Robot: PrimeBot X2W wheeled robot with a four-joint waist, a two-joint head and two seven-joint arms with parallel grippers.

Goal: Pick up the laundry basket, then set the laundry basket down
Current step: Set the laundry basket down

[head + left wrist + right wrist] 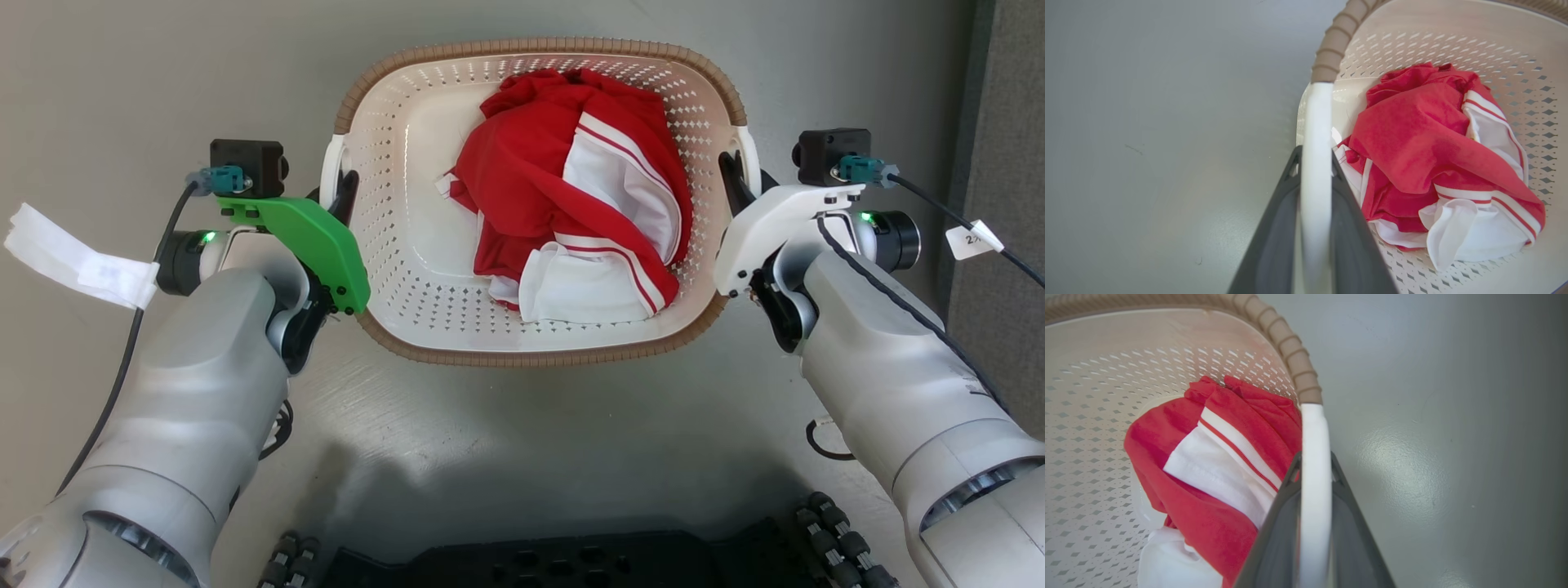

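The laundry basket [531,356] is straight ahead over the grey floor [506,457], btwn the 2 arms. Its underside is hidden, so I can't tell if it rests there or hangs.

The left gripper [349,186] pinches the left handle [331,167]. In the left wrist view, 2 dark fingers [1274,237] press either side of the white bar.

The right gripper [735,181] clamps the right handle [749,159] likewise, w/ its fingers [1278,539] on both sides.

In the head view a green plate [314,245] and a white plate [767,224] cover most of each gripper, so just the tips show.

A crumpled red-and-white garment [563,196] lies inside, hiding much of the bottom toward the right. Both wrist views cut off the basket's far side.
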